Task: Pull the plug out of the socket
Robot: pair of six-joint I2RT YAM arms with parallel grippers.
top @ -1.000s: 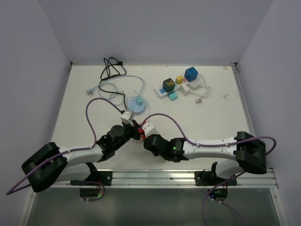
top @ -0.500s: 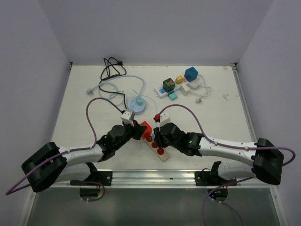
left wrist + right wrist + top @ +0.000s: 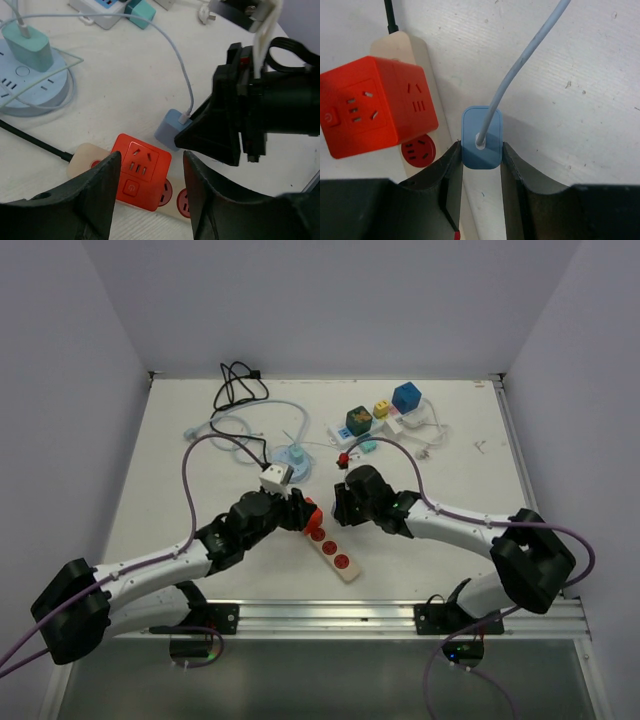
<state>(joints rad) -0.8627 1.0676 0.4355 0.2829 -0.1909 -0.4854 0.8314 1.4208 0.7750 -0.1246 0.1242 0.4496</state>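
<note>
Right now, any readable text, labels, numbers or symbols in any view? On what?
Power-button symbol: on the red cube socket, on a face with outlet holes.
Words, brands, numbers: none readable in any view.
Blue plug: visible face is plain, no marking shows.
Coloured cubes at the far side: patterned faces, too small to read.

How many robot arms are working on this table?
2. The left arm reaches in from the near left, the left gripper open by the red cube. The right arm comes from the near right, the right gripper shut on the blue plug.
</note>
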